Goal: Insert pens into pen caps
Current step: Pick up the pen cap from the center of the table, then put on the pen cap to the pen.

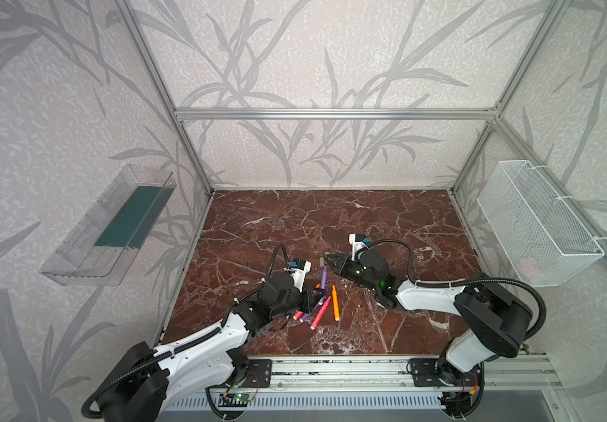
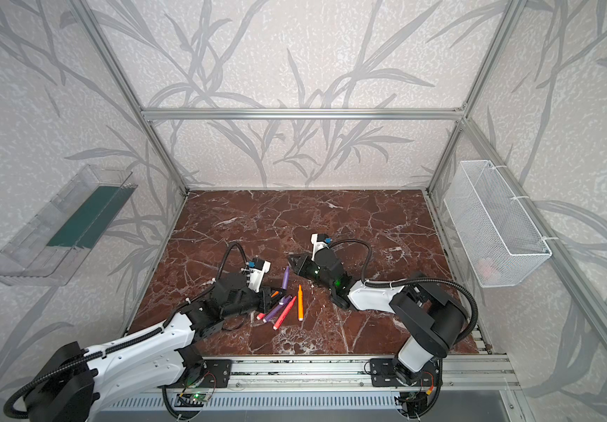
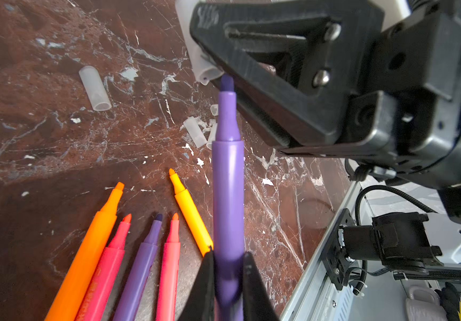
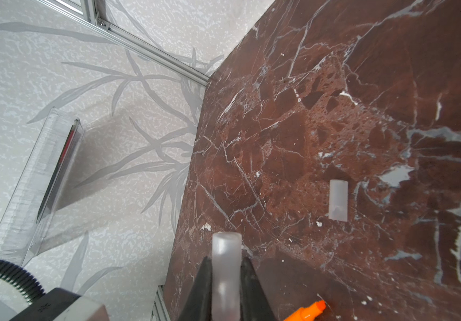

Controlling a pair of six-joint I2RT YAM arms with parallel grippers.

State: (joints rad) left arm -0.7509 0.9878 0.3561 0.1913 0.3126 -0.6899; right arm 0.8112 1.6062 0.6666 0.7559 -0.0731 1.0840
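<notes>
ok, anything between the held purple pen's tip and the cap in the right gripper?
Nothing visible. The purple pen in the left gripper points at the cap held by the right gripper. Its tip sits just off the cap's open mouth, not yet in.

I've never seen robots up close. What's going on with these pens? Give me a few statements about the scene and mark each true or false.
1. The left end effector grips a purple pen. True.
2. The right end effector is empty. False: it is shut on a clear pen cap.
3. The purple pen is already capped. False: its tip is bare, just beside the cap's mouth.
4. Five other pens lie on the marble table. True.
5. A loose cap lies on the table. True.
</notes>
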